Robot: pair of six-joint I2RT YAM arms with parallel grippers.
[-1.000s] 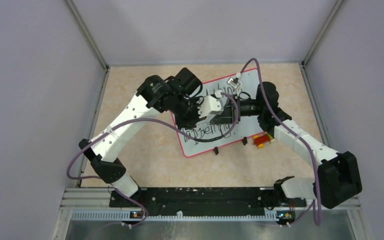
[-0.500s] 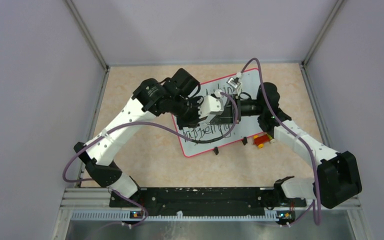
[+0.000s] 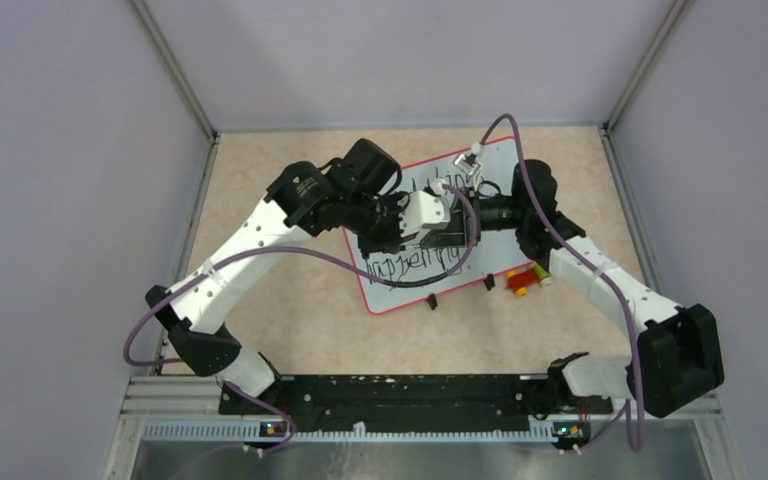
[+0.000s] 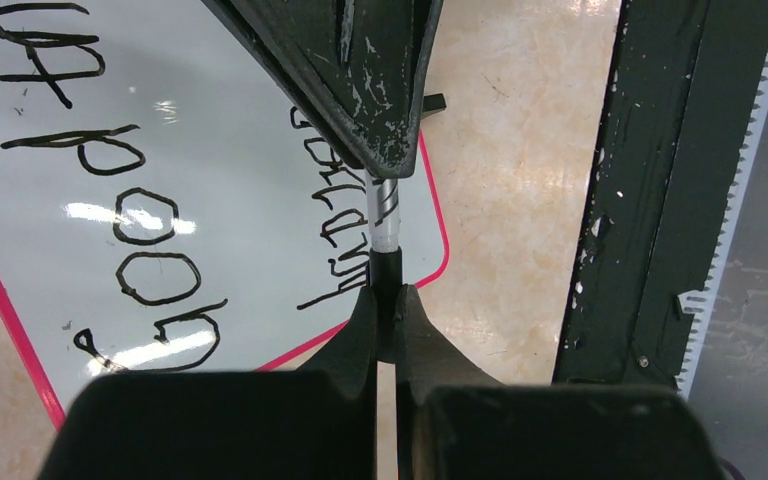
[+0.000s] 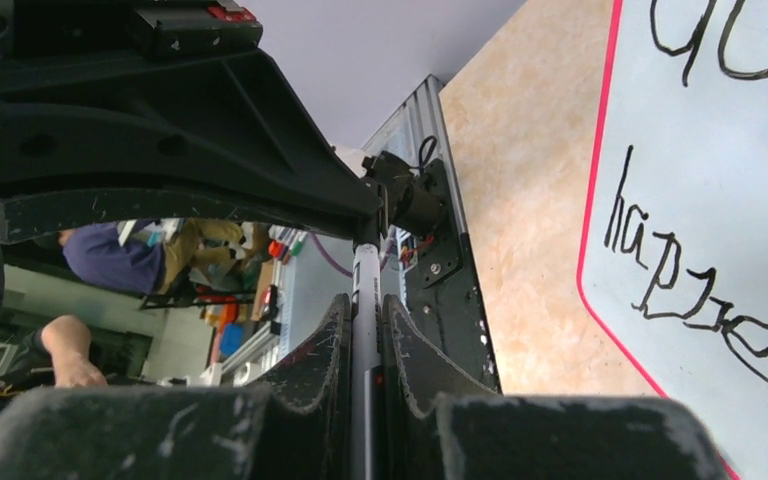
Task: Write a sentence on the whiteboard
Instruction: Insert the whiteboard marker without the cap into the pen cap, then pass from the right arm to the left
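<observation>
The whiteboard, glossy white with a thin red frame, lies on the tan table. The sentence in black marker shows as "Good" and "happening", also the sentence and the sentence. Above the board's middle both grippers meet on one marker. My left gripper is shut on the marker's black end. My right gripper is shut on the grey-white barrel. In the top view the left gripper and right gripper hide the marker.
A small red and yellow object lies by the board's right edge. Two black feet stick out of the board's near edge. Purple cables loop over the board. The black base rail runs along the near side.
The left arm's elbow has swung slightly left and down. Both grippers stay together on the marker over the board.
</observation>
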